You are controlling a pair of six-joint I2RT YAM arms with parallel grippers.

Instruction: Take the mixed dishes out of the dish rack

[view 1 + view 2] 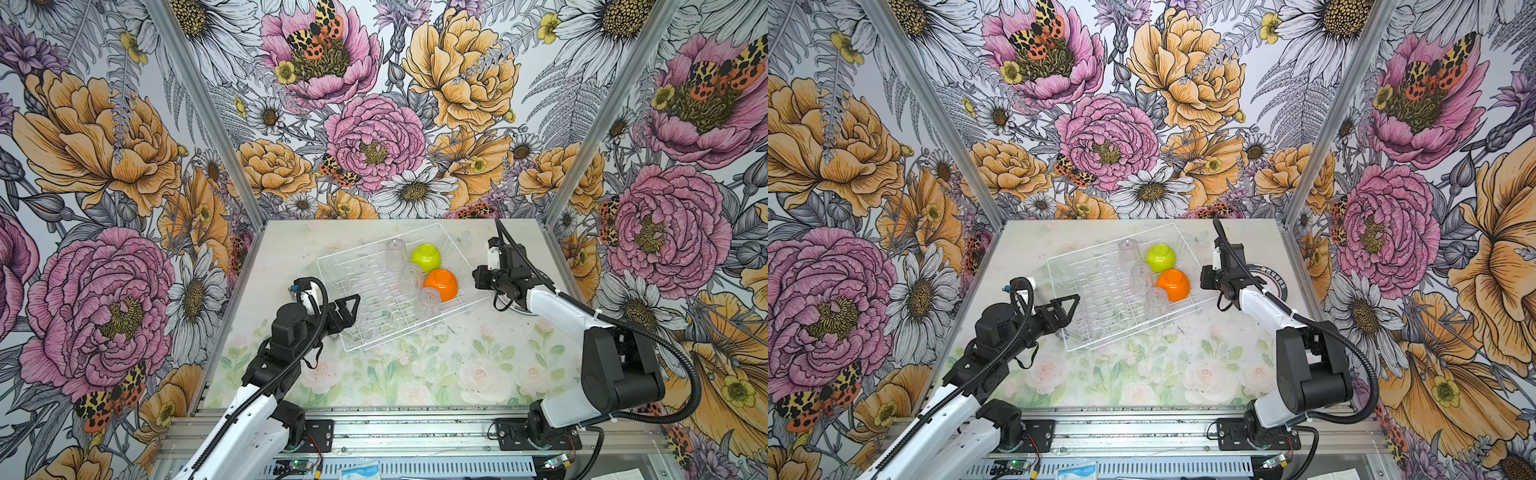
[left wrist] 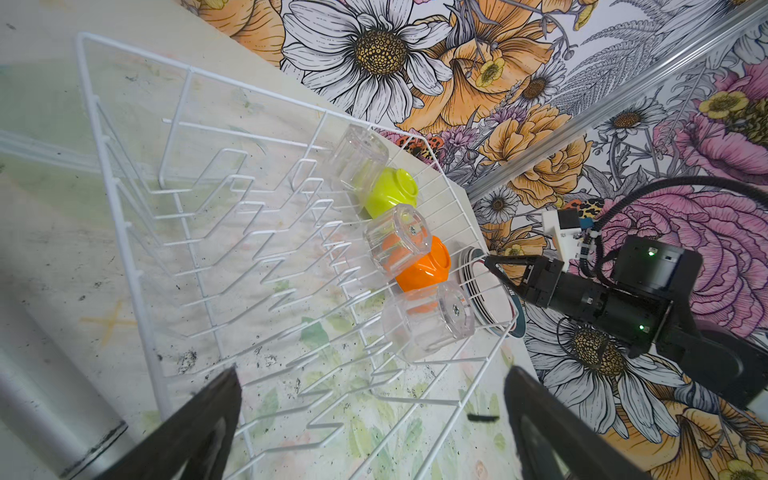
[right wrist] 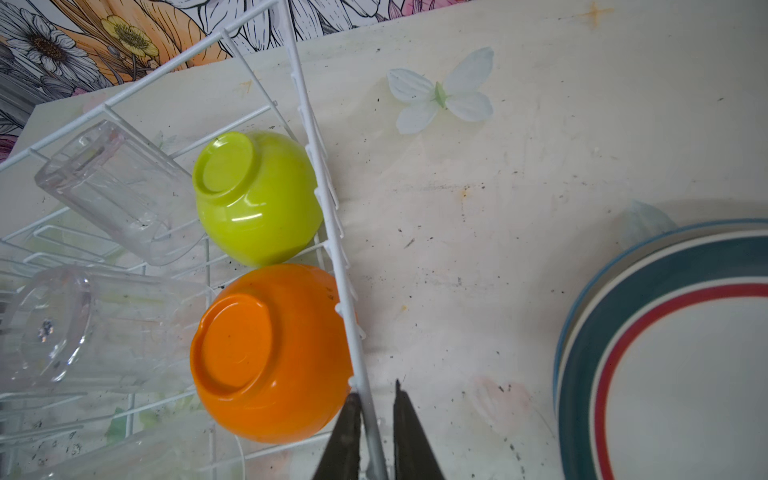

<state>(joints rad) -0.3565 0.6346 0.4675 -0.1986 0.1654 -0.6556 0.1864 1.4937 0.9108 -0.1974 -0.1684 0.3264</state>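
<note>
White wire rack [image 1: 365,291] sits askew mid-surface [image 1: 415,374]. An upturned green bowl [image 1: 426,257], orange bowl [image 1: 441,284] and three clear tumblers [image 1: 411,278] line its right end. The left tool [image 2: 372,374] gapes wide at the rack's left edge. The right tool [image 3: 375,390] narrowly straddles the right edge, but I cannot tell whether it pinches. Banded plates [image 3: 665,353] are stacked just outside the rack, cut off, count unreadable.

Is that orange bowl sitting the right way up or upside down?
Upside down: the orange bowl shows its foot ring on top, inside the rack.
</note>
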